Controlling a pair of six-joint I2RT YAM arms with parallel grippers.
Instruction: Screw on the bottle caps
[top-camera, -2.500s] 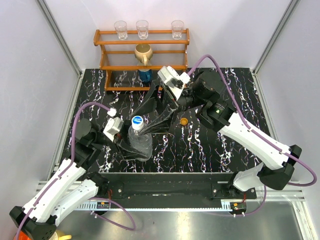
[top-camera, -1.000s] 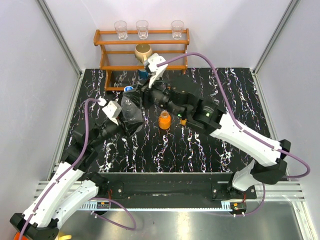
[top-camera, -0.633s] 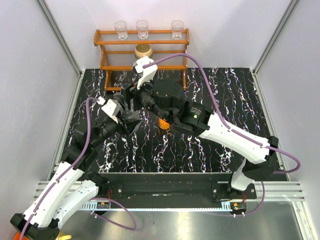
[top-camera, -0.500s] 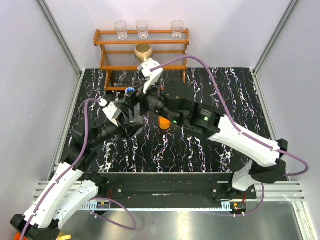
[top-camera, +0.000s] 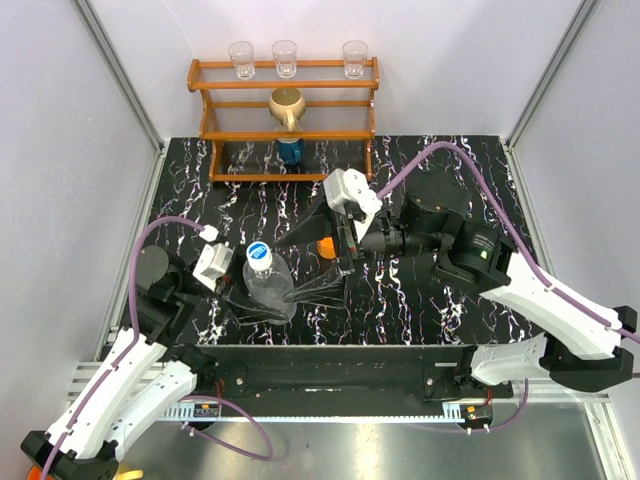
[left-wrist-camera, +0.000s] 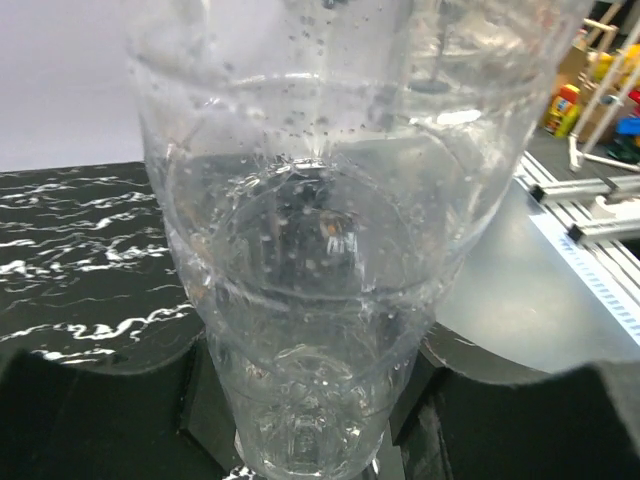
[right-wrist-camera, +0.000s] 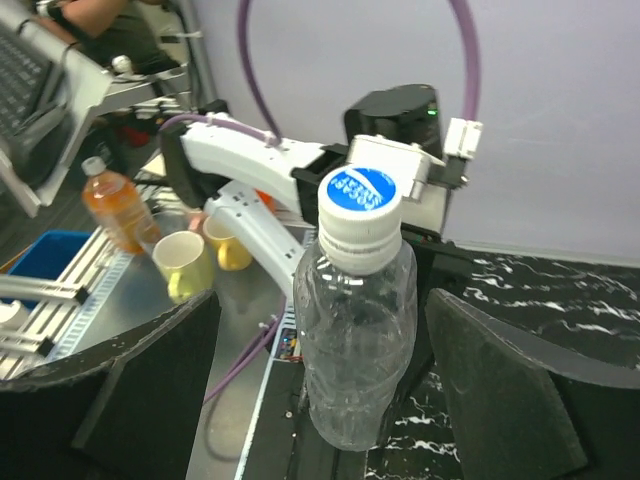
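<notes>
Clear plastic bottle (top-camera: 272, 288), near the front edge of the black marbled table (top-camera: 430, 165), its lower body clamped in the left gripper (top-camera: 262, 303). White round screw cap with a blue top (right-wrist-camera: 358, 205) sits on the bottle's neck — right gripper (right-wrist-camera: 320, 298) spread wide, fingers flanking the bottle without touching it.

White arms (top-camera: 545, 295), black joints (top-camera: 440, 215), purple cables (top-camera: 443, 148)

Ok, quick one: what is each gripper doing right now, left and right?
Left gripper: closed on the clear bottle.
Right gripper: open, one finger on each side of the bottle, not touching it.
</notes>
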